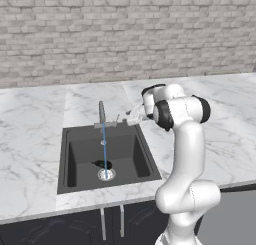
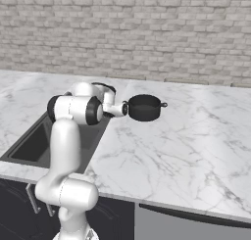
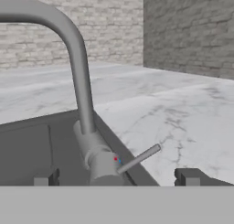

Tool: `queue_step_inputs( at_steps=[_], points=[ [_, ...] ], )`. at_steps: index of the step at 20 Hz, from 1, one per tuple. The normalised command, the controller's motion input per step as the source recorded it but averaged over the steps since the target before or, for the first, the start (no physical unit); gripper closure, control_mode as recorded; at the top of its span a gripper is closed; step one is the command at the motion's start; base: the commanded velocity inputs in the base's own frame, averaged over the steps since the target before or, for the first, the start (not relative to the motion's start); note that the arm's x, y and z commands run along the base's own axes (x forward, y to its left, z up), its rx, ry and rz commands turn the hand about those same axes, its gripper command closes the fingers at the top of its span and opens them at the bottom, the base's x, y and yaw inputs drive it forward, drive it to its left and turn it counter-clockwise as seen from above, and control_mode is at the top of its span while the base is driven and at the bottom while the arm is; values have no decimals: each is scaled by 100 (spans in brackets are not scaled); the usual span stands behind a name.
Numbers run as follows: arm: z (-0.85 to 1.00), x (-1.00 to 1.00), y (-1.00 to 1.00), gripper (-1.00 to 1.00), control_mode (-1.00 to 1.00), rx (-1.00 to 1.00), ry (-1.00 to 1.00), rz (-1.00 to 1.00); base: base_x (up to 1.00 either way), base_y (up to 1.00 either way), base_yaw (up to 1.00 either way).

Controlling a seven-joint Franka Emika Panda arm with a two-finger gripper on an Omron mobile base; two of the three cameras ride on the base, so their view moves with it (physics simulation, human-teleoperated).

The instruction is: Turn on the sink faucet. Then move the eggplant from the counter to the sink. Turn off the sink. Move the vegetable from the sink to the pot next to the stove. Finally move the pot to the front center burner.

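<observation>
The sink faucet (image 1: 102, 113) stands behind the sink (image 1: 72, 156), and a thin blue stream of water runs from its spout to the silver drain (image 1: 106, 175). The eggplant (image 1: 102, 164), small and dark, lies on the basin floor just behind the drain. My gripper (image 1: 123, 119) is open at the faucet's right side, level with its base. In the hand view the faucet base (image 3: 103, 166) sits between my two fingertips (image 3: 187, 177), and its lever (image 3: 140, 157) points up and to the right. The stove is out of view.
White marble counter (image 1: 30, 129) runs around the sink, with a brick wall behind it. A black two-handled pot (image 2: 143, 108) stands on the counter (image 2: 186, 141) to the right of the sink. My arm reaches over the sink's right edge.
</observation>
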Motion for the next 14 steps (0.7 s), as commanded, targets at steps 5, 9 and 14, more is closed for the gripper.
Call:
queue_step_inputs(
  at_steps=[5,9,14],
  points=[
    [-4,22,3,-100,-100,1,0,7,0,0,0],
    [-12,21,7,-100,-100,0,0,7,0,0,0],
    [-17,19,12,-100,-100,0,-2,6,0,0,0]
  ],
)
